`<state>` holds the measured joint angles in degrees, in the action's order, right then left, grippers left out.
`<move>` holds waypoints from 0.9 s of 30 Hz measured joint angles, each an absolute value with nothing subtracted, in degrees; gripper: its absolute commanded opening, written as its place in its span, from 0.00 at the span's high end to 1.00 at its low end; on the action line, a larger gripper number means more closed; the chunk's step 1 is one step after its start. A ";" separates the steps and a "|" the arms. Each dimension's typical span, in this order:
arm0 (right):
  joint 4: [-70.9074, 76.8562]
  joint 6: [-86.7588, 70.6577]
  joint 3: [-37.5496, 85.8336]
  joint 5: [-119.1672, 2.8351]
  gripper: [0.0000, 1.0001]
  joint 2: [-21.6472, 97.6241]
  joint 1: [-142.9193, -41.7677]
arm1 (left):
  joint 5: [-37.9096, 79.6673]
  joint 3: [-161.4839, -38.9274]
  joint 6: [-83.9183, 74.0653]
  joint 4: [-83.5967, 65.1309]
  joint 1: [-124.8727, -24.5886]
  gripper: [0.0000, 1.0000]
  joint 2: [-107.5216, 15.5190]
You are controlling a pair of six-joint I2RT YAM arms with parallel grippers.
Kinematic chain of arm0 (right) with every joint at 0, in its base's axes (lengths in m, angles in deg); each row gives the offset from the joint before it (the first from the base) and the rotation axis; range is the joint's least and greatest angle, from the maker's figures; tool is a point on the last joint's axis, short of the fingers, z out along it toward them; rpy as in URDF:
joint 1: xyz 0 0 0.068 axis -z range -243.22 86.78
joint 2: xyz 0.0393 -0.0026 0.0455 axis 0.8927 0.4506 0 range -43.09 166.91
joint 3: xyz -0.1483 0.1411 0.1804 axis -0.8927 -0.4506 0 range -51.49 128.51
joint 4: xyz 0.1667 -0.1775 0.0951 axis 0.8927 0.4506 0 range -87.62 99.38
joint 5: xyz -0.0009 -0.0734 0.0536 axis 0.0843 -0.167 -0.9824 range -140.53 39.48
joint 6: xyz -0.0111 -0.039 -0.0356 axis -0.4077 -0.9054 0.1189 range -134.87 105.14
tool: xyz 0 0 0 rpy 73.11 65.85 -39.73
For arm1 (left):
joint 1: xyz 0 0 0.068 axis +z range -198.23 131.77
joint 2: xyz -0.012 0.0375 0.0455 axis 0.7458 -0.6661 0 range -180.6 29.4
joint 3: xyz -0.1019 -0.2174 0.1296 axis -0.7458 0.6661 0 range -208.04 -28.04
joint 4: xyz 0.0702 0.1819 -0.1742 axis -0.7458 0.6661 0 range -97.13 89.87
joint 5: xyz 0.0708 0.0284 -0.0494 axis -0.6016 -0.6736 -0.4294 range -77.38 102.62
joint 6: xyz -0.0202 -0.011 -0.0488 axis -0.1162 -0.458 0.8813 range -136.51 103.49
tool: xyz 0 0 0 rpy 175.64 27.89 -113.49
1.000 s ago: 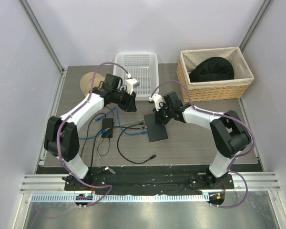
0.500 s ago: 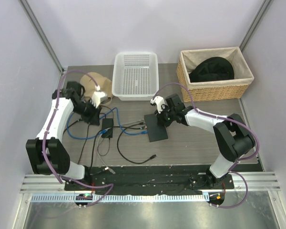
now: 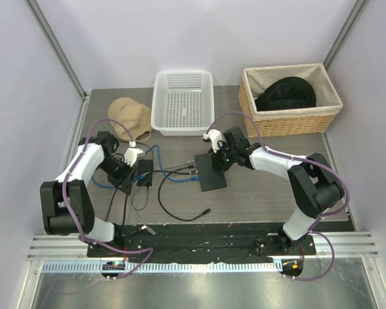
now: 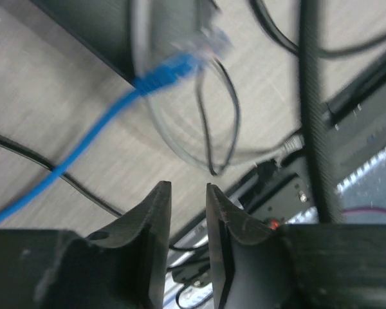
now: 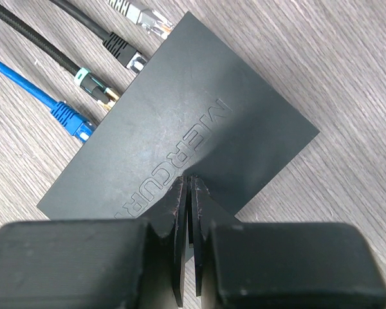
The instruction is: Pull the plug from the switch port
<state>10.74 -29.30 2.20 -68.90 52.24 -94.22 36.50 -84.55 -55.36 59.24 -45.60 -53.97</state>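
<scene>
1. The switch [image 5: 199,122] lies flat on the table [image 3: 257,187], near the middle. Its socket edge faces the left arm's side.
2. The right gripper [image 5: 188,185] has its fingers pressed together, with their tips set down on the switch's top. This looks meant to pin the box so it will not slide when a cord is tugged.
3. The left gripper [image 4: 186,188] hangs over the loose cords beside the adapter brick [image 3: 145,168], well apart from the switch. Its fingers show a narrow gap with nothing in it, which leaves it free to do the pulling.
4. Four plugs meet the socket edge: one blue plug [image 5: 72,120], one green-ringed plug [image 5: 93,87], one black plug [image 5: 123,49] and one clear plug [image 5: 151,19]. From above, how deep each sits cannot be told, so the one to pull is not certain.
5. Beyond those, the count is two arms, one switch and one brick. There are two baskets, a white basket [image 3: 183,103] and a wicker basket [image 3: 286,125]. There are two caps, a tan cap [image 3: 128,116] on the table and what looks like a black cap [image 3: 285,93] inside the wicker one.
</scene>
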 measured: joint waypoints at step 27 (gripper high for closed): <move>9.84 -28.43 3.49 -69.33 0.90 53.77 -94.24 | 39.12 -85.03 -43.97 46.76 -46.49 0.83 -63.69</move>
<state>9.84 -28.43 3.49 -69.33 53.77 -94.24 39.12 -85.03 -43.97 46.76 -46.49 -63.69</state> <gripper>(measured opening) 0.102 0.267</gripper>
